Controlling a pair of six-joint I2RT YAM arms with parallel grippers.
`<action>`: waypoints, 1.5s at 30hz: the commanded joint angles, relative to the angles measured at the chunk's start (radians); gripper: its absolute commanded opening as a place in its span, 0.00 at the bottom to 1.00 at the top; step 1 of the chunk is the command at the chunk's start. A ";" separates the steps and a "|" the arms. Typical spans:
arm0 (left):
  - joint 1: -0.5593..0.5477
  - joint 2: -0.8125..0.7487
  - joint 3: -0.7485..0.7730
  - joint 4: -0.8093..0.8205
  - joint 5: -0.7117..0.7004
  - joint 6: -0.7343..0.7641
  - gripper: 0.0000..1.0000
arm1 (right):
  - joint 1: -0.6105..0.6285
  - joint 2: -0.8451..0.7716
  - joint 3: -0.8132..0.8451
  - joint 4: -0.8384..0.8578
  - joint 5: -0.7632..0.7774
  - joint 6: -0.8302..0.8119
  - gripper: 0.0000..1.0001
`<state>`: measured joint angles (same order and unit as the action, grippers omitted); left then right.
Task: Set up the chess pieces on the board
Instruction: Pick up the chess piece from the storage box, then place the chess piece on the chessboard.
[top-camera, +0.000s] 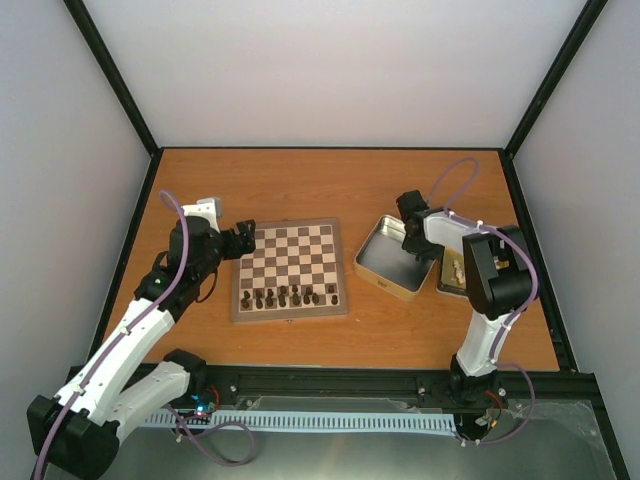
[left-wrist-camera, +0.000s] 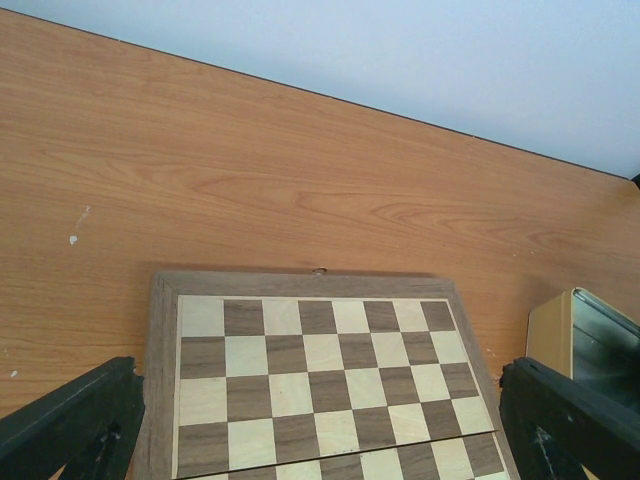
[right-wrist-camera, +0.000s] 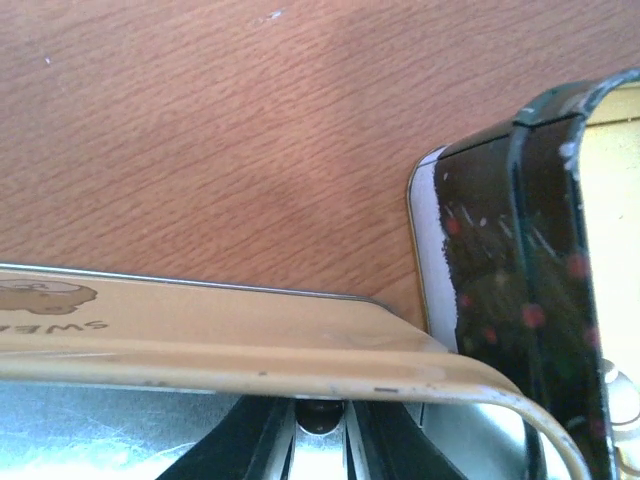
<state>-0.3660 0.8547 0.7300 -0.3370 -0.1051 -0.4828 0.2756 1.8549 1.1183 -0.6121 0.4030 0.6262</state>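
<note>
1. Chess pieces: the dark ones stand along the near rows of the board, which lies mid-table just ahead of the arm bases.
2. Close to the board's right edge sits an open gold tin, turned cornerwise. Just to the right of it is a second tin with pale pieces inside, half hidden by the right arm.
3. The right claw is down inside the gold tin, the arm folded with its elbow high and the wrist pointing down.
4. The right wrist view shows what the top view cannot. The gold tin's rim crosses right in front of the camera, and the second tin's dark, red-spotted wall stands just beside it. Below the rim, the fingers are clenched on a dark piece.
5. The left claw hangs at the board's far-left corner, arm stretched forward, spread wide and holding nothing. In its wrist view the two fingers frame the board's far squares, with the gold tin's corner at the right.
6. Beyond lies the wooden table, up to the pale back wall.
</note>
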 joint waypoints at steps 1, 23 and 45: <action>0.002 -0.001 0.009 0.019 -0.012 0.018 0.98 | -0.031 -0.012 -0.056 0.095 -0.046 -0.020 0.13; 0.002 0.047 0.000 0.088 0.181 0.019 0.98 | -0.032 -0.235 -0.146 0.168 -0.553 -0.203 0.05; 0.002 0.360 0.025 0.452 0.886 -0.433 0.90 | 0.220 -0.425 -0.158 0.428 -0.890 -0.351 0.08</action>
<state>-0.3660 1.1812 0.7280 -0.0216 0.6369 -0.7578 0.4213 1.4311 0.9302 -0.2493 -0.4255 0.3119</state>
